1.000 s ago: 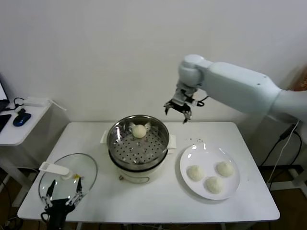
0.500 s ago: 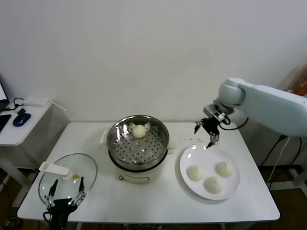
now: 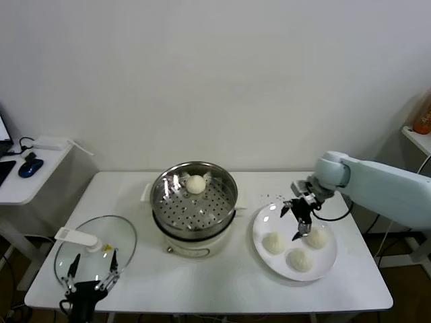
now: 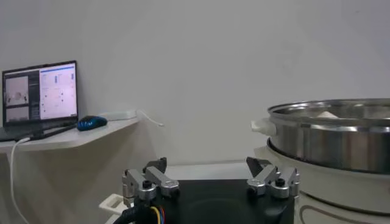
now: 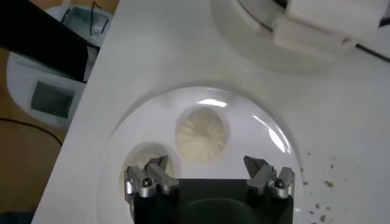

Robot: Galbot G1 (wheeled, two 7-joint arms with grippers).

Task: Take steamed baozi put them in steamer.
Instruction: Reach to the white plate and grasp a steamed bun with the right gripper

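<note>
- desk (image 3: 202, 282): white, carries everything; both end effectors work over it.
- steamer (image 3: 194, 196): steel basket on a white pot base, well off to the left of the right end effector. One steamed baozi (image 3: 195, 184) sits on its far side, so I judge one of four done.
- glass lid (image 3: 94, 250): lies flat on the desk, well below the left end effector.
- plate (image 3: 269, 257): right under the right end effector, holds three baozi (image 3: 274, 243), (image 3: 316, 237), (image 3: 300, 260); these are left to move.
- right end effector (image 3: 297, 221): jaws wide, empty, hovering low over the plate; in the wrist view one bun (image 5: 202, 134) sits just ahead between the fingers. Next grasp looks near.
- left end effector (image 3: 89, 281): parked at the desk's near left edge, jaws wide, holding nothing.
</note>
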